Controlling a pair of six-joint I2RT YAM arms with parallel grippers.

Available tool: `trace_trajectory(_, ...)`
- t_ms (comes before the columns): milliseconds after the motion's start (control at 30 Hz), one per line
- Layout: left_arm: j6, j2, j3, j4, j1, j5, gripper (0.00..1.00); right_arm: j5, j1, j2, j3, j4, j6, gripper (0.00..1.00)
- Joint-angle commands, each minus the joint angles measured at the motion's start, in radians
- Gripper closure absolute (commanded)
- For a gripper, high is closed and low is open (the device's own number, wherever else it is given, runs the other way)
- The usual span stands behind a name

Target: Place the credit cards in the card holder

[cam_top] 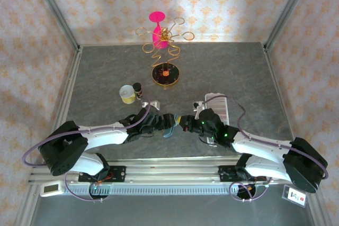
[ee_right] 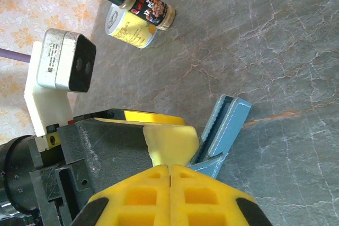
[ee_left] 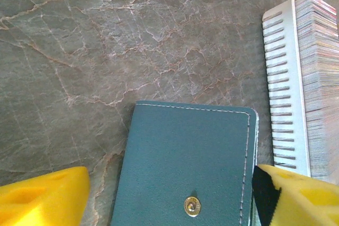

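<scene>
Just beside the spread left pincer, the card holder

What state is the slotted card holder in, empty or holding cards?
Holding cards: a dense row of cards stands edge-up along the card holder.

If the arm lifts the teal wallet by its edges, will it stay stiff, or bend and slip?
The wallet looks like stitched soft leather, so it would probably flex, not stay rigid. Its smooth face may slip in a grip. In the right wrist view its leaves gape, so it might fall open when lifted.
</scene>
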State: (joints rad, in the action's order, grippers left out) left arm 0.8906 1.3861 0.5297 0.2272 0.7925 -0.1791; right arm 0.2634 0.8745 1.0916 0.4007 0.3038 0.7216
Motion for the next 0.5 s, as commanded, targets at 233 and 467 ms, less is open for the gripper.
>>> trace_trajectory(233, -0.009, 0.007, 0.014, 0.010, 0.011, -0.019, 0.22, -0.009, 0.008, -0.007, -0.007, 0.022, -0.017, 1.00)
trace_trajectory(467, 0.002, -0.019, -0.005, -0.008, 0.010, 0.033, 0.35, -0.070, 0.007, -0.020, -0.026, -0.010, -0.007, 1.00)
